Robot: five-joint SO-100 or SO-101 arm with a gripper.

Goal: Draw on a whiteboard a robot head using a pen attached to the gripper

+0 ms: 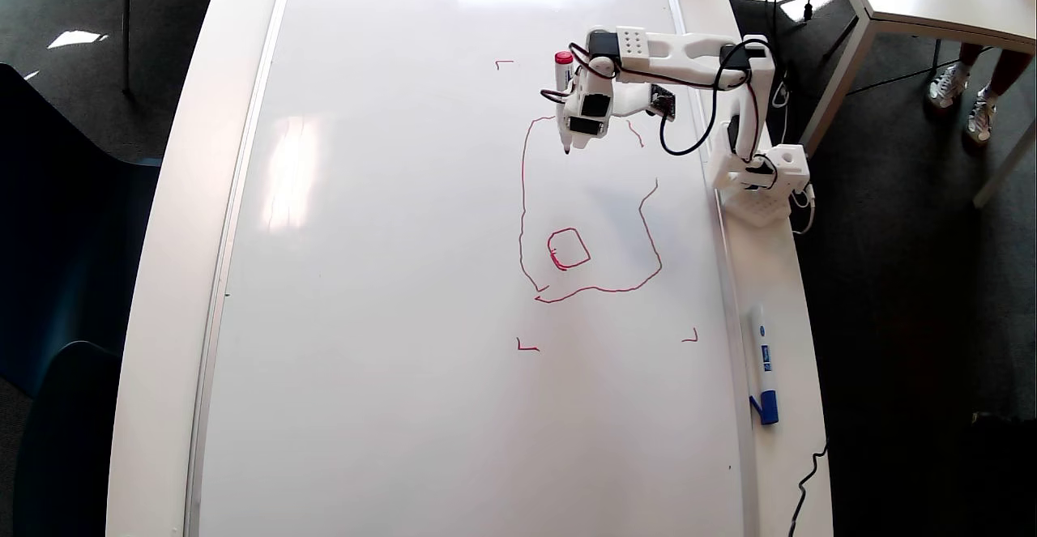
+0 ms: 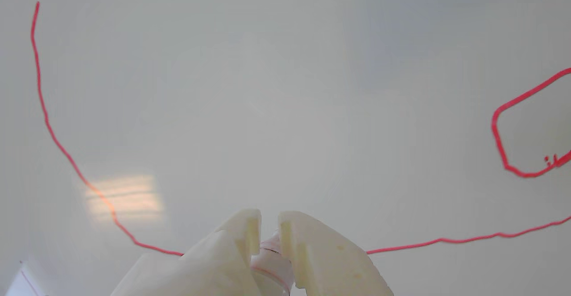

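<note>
The whiteboard [image 1: 389, 278] covers most of the table in the overhead view. On its right half is the robot head [image 1: 522, 197], a wobbly red outline open at the top right, with one small red square [image 1: 565, 230] inside. My gripper [image 1: 573, 125] hangs over the outline's upper left corner, shut on the pen [image 1: 563, 83], red cap end up and dark tip down just inside the line. In the wrist view the white fingers [image 2: 243, 229] clamp the pen [image 2: 270, 253] at the bottom edge; the outline [image 2: 44, 113] curves left and the square [image 2: 494, 131] lies right. Tip contact is hidden.
Small red corner marks [image 1: 527, 347] frame the drawing area. A white marker with a blue cap [image 1: 763, 375] lies on the table's right strip. The arm's base [image 1: 757, 185] stands at the board's right edge. Another table and a person's shoes [image 1: 964, 91] are at upper right.
</note>
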